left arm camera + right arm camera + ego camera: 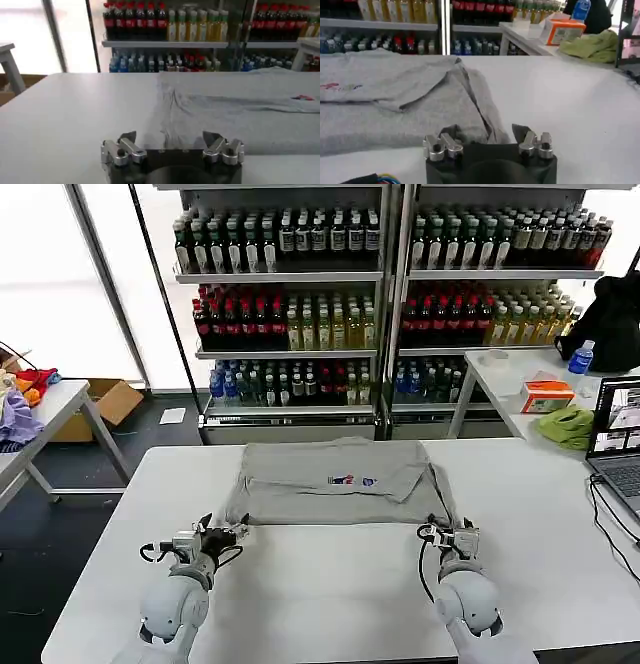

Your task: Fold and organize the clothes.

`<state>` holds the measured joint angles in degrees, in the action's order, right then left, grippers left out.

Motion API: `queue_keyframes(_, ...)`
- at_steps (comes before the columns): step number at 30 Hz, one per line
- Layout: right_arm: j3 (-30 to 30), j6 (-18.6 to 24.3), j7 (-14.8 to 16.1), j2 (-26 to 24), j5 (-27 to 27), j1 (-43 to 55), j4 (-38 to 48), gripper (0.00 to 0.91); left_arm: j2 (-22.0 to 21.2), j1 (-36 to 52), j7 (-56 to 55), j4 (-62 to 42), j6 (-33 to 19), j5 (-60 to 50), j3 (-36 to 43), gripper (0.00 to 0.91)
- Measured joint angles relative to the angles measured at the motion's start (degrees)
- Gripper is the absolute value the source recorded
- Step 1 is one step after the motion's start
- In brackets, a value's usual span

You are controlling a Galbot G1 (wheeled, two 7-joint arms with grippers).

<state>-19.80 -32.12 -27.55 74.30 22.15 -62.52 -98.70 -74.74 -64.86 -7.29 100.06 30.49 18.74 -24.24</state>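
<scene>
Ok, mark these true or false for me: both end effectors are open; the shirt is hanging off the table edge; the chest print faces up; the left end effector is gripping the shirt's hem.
1. Both end effectors are open. True: the left end effector and right end effector both have fingers spread.
2. The shirt hangs off the table. False: it lies wholly on the tabletop.
3. The chest print faces up. True.
4. The left end effector grips the hem. False: it holds nothing, sitting at the shirt's near corner.
</scene>
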Motion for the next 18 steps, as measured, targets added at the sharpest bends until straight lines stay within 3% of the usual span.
queue_keyframes(18, -0.8, 2.5, 1.4, 0.4, -0.1, -2.7, 2.1, 0.000, -0.7, -1.9, 0.9, -0.4, -1.2, -3.4, 1.2, 0.000)
